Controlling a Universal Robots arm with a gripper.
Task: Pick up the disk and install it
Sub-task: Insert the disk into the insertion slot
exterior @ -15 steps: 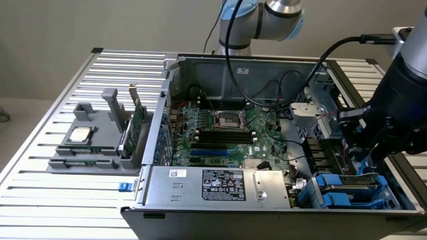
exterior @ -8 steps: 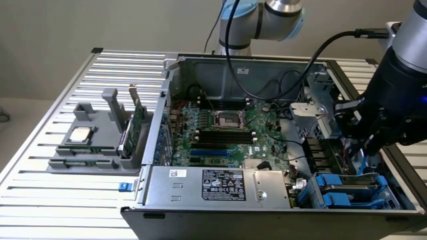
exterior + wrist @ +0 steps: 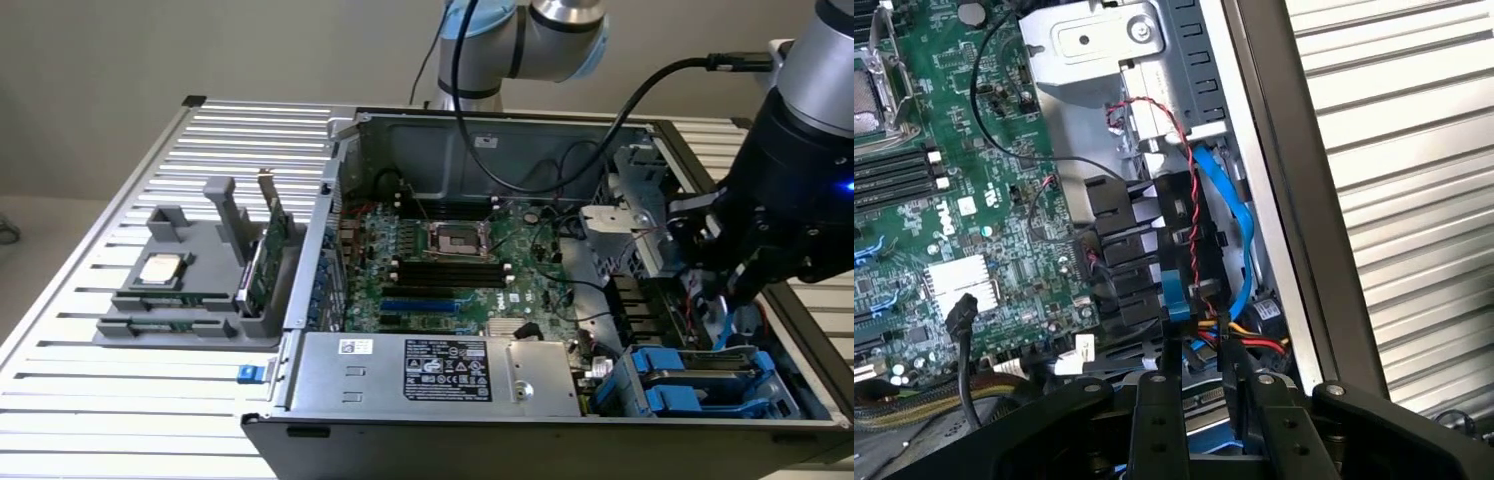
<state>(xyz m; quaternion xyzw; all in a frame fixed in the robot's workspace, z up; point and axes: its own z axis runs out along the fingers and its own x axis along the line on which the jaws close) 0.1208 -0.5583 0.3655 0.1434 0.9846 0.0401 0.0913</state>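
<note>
A slatted metal surface [image 3: 120, 400] carries an open computer case [image 3: 494, 125], lying on its side with its inside facing up. The robot arm [image 3: 814, 130] reaches down into the case at the exterior view's right. A green motherboard [image 3: 441, 270] covers the case floor, with the empty processor socket [image 3: 450, 238] near its middle. A silver power supply [image 3: 427, 370] sits along the near wall. Outside the case, at the exterior view's left, stands a grey fixture [image 3: 174, 300]. It holds an upright green circuit card [image 3: 274, 250] and a small square processor chip [image 3: 162, 268] lying flat.

The gripper [image 3: 731, 295] hangs over the drive bay, just above a pair of blue carriers [image 3: 694, 385] seated in the corner. In the wrist view the gripper [image 3: 1204, 385] points down at the black drive cage [image 3: 1139, 250]. Its fingers [image 3: 1159, 430] are drawn partway together, and nothing is held between them. The fingers are above the cage, beside the case wall. A blue data cable [image 3: 1239, 220] and a red and black twisted wire [image 3: 1194, 230] run down past the cage just beyond the fingertips.
</note>
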